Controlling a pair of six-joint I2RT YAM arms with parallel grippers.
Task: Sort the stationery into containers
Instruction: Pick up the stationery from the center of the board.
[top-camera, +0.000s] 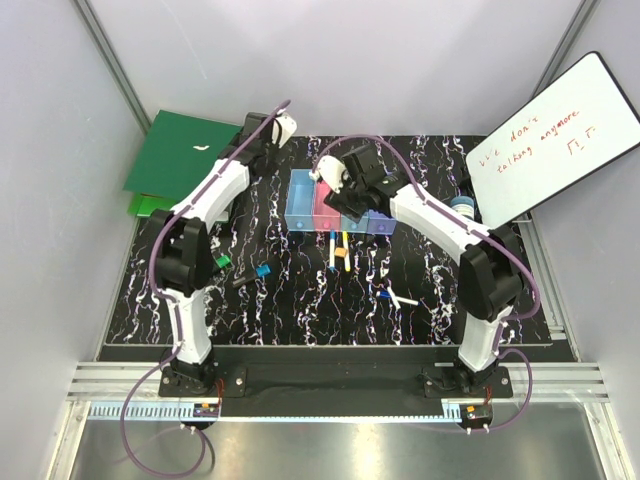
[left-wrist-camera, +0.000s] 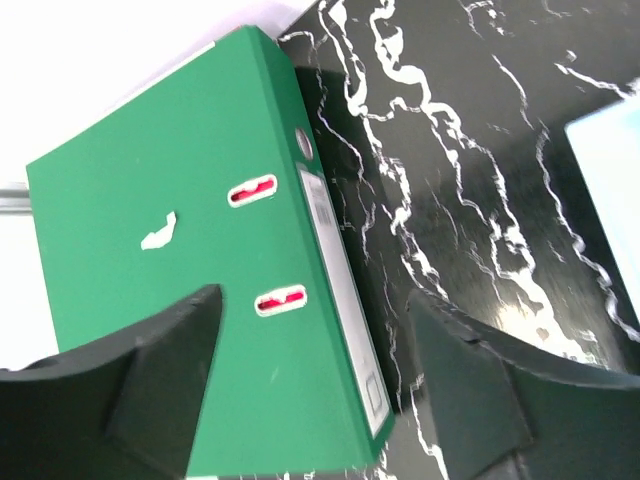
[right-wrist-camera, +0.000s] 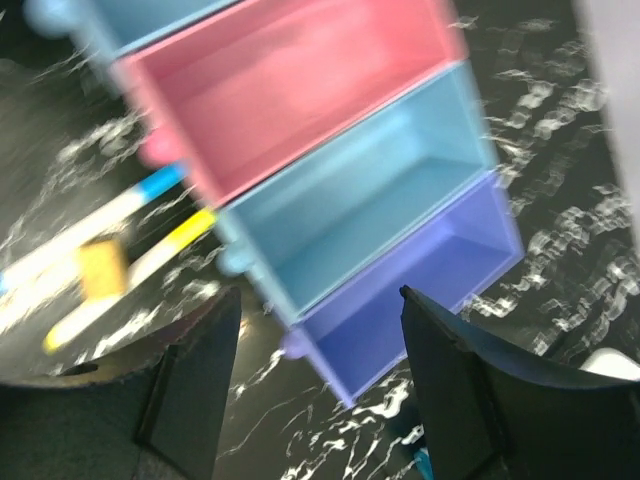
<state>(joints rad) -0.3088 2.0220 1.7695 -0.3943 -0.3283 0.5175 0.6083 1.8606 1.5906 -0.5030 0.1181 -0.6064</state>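
Observation:
The four joined containers (top-camera: 335, 207) stand in a row at the table's back centre: light blue, pink (right-wrist-camera: 300, 80), light blue (right-wrist-camera: 370, 190) and violet (right-wrist-camera: 420, 280); those seen in the right wrist view look empty. My right gripper (top-camera: 358, 185) (right-wrist-camera: 320, 300) is open and empty above the row, over the light blue bin beside the violet one. Pens with blue and yellow parts (top-camera: 338, 250) (right-wrist-camera: 130, 250) lie just in front of the bins. A white stick and a blue piece (top-camera: 396, 297) lie nearer. My left gripper (top-camera: 262, 140) (left-wrist-camera: 315, 295) is open and empty over the green binder's right edge.
The green ring binder (top-camera: 185, 155) (left-wrist-camera: 200, 250) lies at the back left. A whiteboard with red writing (top-camera: 550, 140) leans at the back right, a round blue-white disc (top-camera: 462, 205) beside it. A green piece (top-camera: 222, 262), a blue piece (top-camera: 264, 271) and a black pen (top-camera: 243, 282) lie near the left arm.

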